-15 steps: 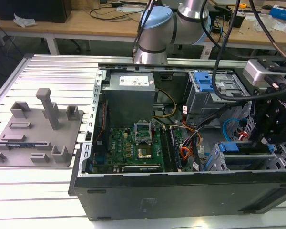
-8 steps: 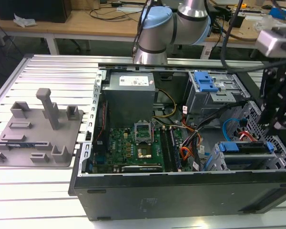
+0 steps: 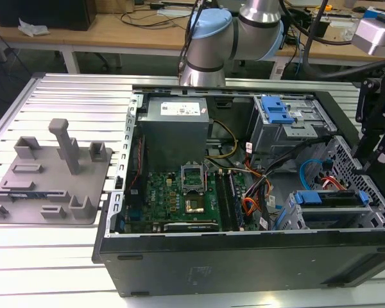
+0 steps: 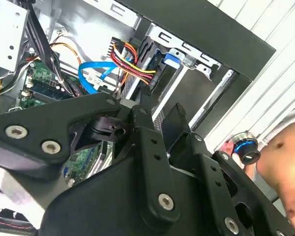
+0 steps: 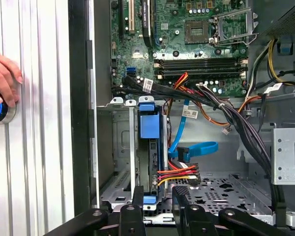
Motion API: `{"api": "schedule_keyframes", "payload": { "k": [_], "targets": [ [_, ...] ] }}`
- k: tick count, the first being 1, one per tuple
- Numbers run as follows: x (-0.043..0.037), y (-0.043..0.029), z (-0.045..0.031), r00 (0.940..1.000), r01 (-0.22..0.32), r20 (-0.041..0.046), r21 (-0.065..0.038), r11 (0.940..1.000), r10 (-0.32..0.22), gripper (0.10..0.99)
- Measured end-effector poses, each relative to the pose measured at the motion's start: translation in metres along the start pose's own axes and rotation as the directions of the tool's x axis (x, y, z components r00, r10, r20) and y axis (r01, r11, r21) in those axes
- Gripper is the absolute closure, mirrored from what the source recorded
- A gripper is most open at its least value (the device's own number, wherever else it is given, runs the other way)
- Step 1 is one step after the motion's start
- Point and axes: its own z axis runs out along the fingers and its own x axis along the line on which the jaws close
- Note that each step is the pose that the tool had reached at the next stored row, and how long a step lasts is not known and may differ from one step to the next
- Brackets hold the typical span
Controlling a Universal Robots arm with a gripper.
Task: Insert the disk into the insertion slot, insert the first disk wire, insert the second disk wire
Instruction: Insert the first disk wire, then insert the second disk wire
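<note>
We find the disk (image 5: 148, 123) seated edge-on in the insertion slot (image 5: 120, 152), at the computer case's (image 3: 244, 263) near corner on the exterior view's right. The gripper (image 5: 159, 196) hovers just beside it, jaws parted, empty. We judge the disk stiff, dense and shock-sensitive, so best held by the blue carrier (image 3: 327, 197).

A ribbed aluminium table (image 3: 58, 256) of long parallel slats spreads out to the side of the fingers (image 5: 179, 199), well apart from them, pale and evenly lit. In the first wrist view its slats run alongside them. Far beyond the fingers stands a wooden workbench (image 3: 115, 32) on white legs (image 3: 71, 61), with loose cables (image 3: 160, 16) and 1 dark box (image 3: 45, 13) on top. Under it the floor (image 3: 9, 64) is dark.
</note>
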Motion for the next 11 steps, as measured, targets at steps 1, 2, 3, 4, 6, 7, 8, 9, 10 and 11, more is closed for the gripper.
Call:
{"api": "schedule_keyframes", "payload": {
  "k": [1, 2, 3, 4, 6, 7, 8, 9, 10, 11],
  "targets": [
    [0.0, 0.0, 0.0, 1.0, 0.0, 0.0, 0.0, 1.0, 0.0, 0.718],
    [0.0, 0.0, 0.0, 1.0, 0.0, -0.0001, 0.0, 1.0, 0.0, 0.718],
    [0.0, 0.0, 0.0, 1.0, 0.0, -0.0001, 0.0, 1.0, 0.0, 0.718],
    [0.0, 0.0, 0.0, 1.0, 0.0, -0.0002, 0.0, 1.0, 0.0, 0.718],
    [0.0, 0.0, 0.0, 1.0, 0.0, -0.0002, 0.0, 1.0, 0.0, 0.718],
    [0.0, 0.0, 0.0, 1.0, 0.0, -0.0003, 0.0, 1.0, 0.0, 0.718],
    [0.0, 0.0, -0.0001, 1.0, 0.0, -0.0004, 0.0, 1.0, 0.0, 0.718],
    [0.0, 0.0, 0.0, 1.0, 0.0, -0.0004, 0.0, 1.0, 0.0, 0.718],
    [0.0, 0.0, -0.0001, 1.0, 0.0, -0.0005, 0.0, 1.0, 0.0, 0.718],
    [0.0, 0.0, 0.0, 1.0, 0.0, -0.0005, 0.0, 1.0, 0.0, 0.718]
  ]
}}
